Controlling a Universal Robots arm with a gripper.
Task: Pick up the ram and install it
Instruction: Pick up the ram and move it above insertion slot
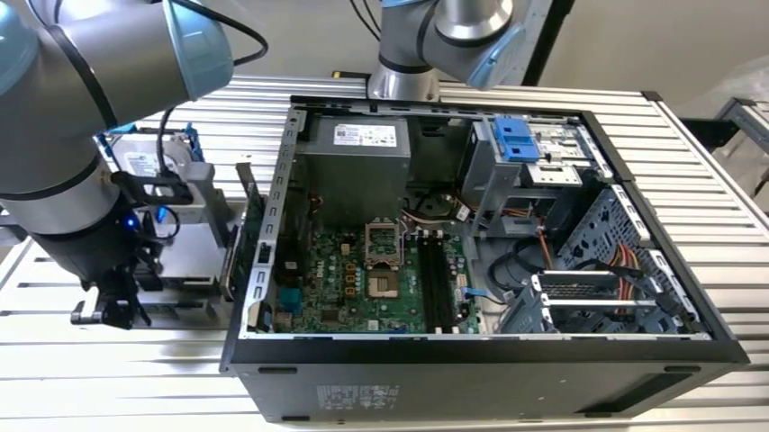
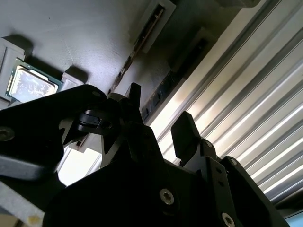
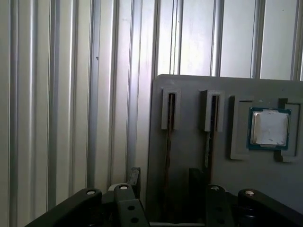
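Note:
Two ram sticks stand edge-on in slots of a grey holder plate (image 3: 189, 104): one ram (image 3: 167, 142) and a second ram (image 3: 209, 137) beside it. My gripper (image 3: 164, 179) is open, one dark finger on each side of the first stick's line, apart from it. In the second wrist view the gripper (image 2: 160, 118) hangs over a ram (image 2: 161, 92) with a gap on both sides. In the exterior view the gripper (image 1: 106, 310) sits low at the exterior view's left, outside the computer case (image 1: 673, 297).
A square silver processor chip (image 3: 269, 127) lies in the same plate next to the sticks. The open case holds a motherboard with long memory slots (image 1: 438, 288) and a processor socket (image 1: 382, 238). A hard drive bracket (image 1: 150, 157) stands behind the arm. The ribbed metal table (image 3: 57, 94) surrounds everything.

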